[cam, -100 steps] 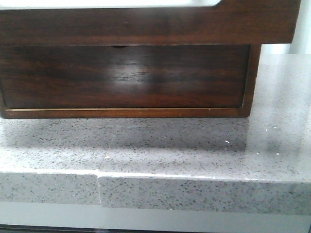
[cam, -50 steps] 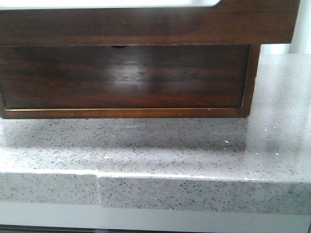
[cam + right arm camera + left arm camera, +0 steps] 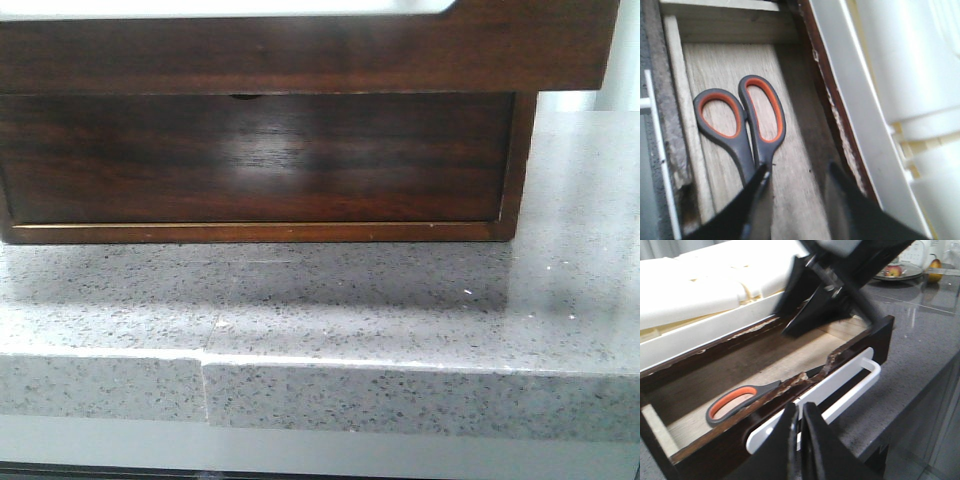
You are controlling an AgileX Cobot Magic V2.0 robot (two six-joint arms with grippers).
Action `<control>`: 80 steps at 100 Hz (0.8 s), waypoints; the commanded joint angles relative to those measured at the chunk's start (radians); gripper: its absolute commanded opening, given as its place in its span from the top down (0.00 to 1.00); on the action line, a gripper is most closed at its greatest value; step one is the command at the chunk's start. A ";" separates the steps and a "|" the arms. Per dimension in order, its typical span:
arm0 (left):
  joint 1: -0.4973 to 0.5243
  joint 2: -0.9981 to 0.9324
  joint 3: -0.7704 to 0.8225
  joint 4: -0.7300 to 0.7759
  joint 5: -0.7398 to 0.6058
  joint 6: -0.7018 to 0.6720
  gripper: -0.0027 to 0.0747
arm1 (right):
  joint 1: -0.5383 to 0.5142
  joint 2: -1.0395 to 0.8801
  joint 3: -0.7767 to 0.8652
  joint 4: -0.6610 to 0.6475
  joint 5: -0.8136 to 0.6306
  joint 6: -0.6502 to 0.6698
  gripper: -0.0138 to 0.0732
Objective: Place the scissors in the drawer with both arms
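Observation:
The scissors (image 3: 747, 145), grey handles lined in orange, lie flat on the pale floor of the open drawer (image 3: 795, 195). My right gripper (image 3: 797, 170) is open and empty just above them, one finger over the handle stems. In the left wrist view the scissors (image 3: 765, 388) show behind the drawer's chipped front edge (image 3: 690, 455), and the right gripper (image 3: 825, 295) hangs over the drawer. My left gripper (image 3: 800, 406) is shut on the drawer's white handle (image 3: 855, 375). In the front view only the drawer's plain dark front (image 3: 300, 50) shows; neither gripper nor the scissors appear.
Below the drawer is a second dark drawer front with a half-round notch (image 3: 250, 160). The cabinet stands on a grey speckled stone counter (image 3: 350, 300). White foam padding (image 3: 700, 285) lies on the cabinet top. A plate with fruit (image 3: 895, 272) stands far back.

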 commanded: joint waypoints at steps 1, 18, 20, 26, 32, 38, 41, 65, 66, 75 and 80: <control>-0.004 -0.013 -0.031 0.066 -0.104 -0.099 0.99 | 0.002 -0.110 -0.007 0.035 0.009 0.035 0.92; -0.004 -0.106 0.013 0.241 -0.130 -0.270 0.99 | 0.002 -0.342 0.158 0.073 -0.005 0.087 0.88; -0.004 -0.115 0.024 0.255 -0.130 -0.285 0.99 | 0.002 -0.366 0.189 0.073 -0.017 0.097 0.88; -0.004 -0.157 0.060 0.283 -0.130 -0.318 0.99 | 0.002 -0.484 0.294 0.073 -0.067 0.115 0.88; -0.004 -0.197 0.098 0.296 -0.130 -0.320 0.99 | 0.002 -0.609 0.395 0.070 -0.121 0.129 0.88; -0.004 -0.227 0.142 0.303 -0.130 -0.320 0.99 | 0.000 -0.726 0.508 0.067 -0.180 0.131 0.88; -0.004 -0.239 0.161 0.303 -0.130 -0.320 0.99 | 0.000 -0.785 0.558 0.058 -0.201 0.133 0.89; -0.004 -0.262 0.262 0.288 -0.128 -0.320 0.99 | 0.000 -1.202 0.854 -0.078 -0.273 0.334 0.89; -0.004 -0.262 0.265 0.285 -0.128 -0.320 0.99 | 0.000 -1.210 0.861 -0.089 -0.272 0.339 0.89; -0.004 -0.262 0.285 0.274 -0.126 -0.320 0.99 | 0.000 -1.275 0.879 -0.138 -0.288 0.356 0.89; -0.004 -0.262 0.293 0.274 -0.126 -0.320 0.99 | 0.000 -1.289 0.879 -0.151 -0.293 0.356 0.89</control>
